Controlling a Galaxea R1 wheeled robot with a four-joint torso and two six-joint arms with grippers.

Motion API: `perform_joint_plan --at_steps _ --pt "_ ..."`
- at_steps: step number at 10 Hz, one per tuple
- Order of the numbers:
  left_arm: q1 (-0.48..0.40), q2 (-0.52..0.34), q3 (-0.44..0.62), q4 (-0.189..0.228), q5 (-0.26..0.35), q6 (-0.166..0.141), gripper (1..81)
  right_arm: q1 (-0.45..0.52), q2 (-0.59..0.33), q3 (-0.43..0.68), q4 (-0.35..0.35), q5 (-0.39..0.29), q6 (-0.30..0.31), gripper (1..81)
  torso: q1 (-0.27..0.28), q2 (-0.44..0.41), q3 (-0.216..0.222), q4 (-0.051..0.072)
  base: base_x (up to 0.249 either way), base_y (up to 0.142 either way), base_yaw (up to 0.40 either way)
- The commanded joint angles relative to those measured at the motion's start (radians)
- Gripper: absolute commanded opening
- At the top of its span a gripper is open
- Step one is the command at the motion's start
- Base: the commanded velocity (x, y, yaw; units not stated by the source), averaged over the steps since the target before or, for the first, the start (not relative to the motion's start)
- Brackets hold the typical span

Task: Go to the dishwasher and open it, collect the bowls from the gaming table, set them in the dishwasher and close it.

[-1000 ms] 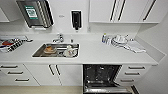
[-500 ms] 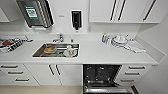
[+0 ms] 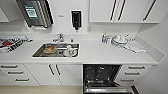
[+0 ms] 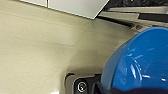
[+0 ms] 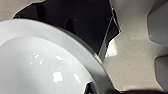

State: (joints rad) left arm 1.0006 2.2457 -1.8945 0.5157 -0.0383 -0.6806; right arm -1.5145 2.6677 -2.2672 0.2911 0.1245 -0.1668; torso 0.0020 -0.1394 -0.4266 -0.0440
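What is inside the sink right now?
The sink holds an orange-topped dish and a white cup-like piece beside it. Anything beneath them is covered.

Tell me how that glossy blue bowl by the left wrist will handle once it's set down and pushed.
The glossy bright blue round bowl shows sharp highlights, so its surface is probably smooth and slippery. It holds a firm curved wall, so likely rigid, perhaps chip-prone if ceramic. Its rounded side suggests that it could rock or roll if set on edge.
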Motion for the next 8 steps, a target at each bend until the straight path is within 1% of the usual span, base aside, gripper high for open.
perform_joint_plan --at_steps 1,3,4,6,7,8 --pt "-0.248 -0.058 0.139 -0.003 0.235 -0.005 1.0 0.018 -0.03 0.019 -0.009 -0.075 0.003 1.0 0.0 0.0 0.0 0.0 0.0 0.0 0.0" --pt "-0.366 -0.058 0.221 -0.003 0.371 -0.005 1.0 0.019 -0.035 0.029 -0.009 -0.075 0.006 1.0 0.0 0.0 0.0 0.0 0.0 0.0 0.0" --pt "-0.417 -0.057 0.256 -0.005 0.422 -0.005 1.0 0.019 -0.036 0.029 -0.009 -0.075 0.006 1.0 0.0 0.0 0.0 0.0 0.0 0.0 0.0" --pt "-0.506 -0.04 0.3 -0.012 0.5 -0.005 1.0 0.019 -0.036 0.032 -0.009 -0.074 0.007 1.0 0.0 0.001 -0.001 0.0 0.0 0.0 0.0" --pt "-0.55 -0.029 0.311 -0.026 0.535 -0.005 1.0 0.021 -0.036 0.035 -0.009 -0.074 0.007 1.0 0.001 0.001 -0.033 0.0 0.0 0.0 0.0" --pt "-0.586 -0.012 0.314 -0.033 0.566 -0.005 1.0 0.021 -0.036 0.037 -0.009 -0.074 0.007 1.0 0.001 0.001 -0.053 0.0 0.0 0.0 0.0"
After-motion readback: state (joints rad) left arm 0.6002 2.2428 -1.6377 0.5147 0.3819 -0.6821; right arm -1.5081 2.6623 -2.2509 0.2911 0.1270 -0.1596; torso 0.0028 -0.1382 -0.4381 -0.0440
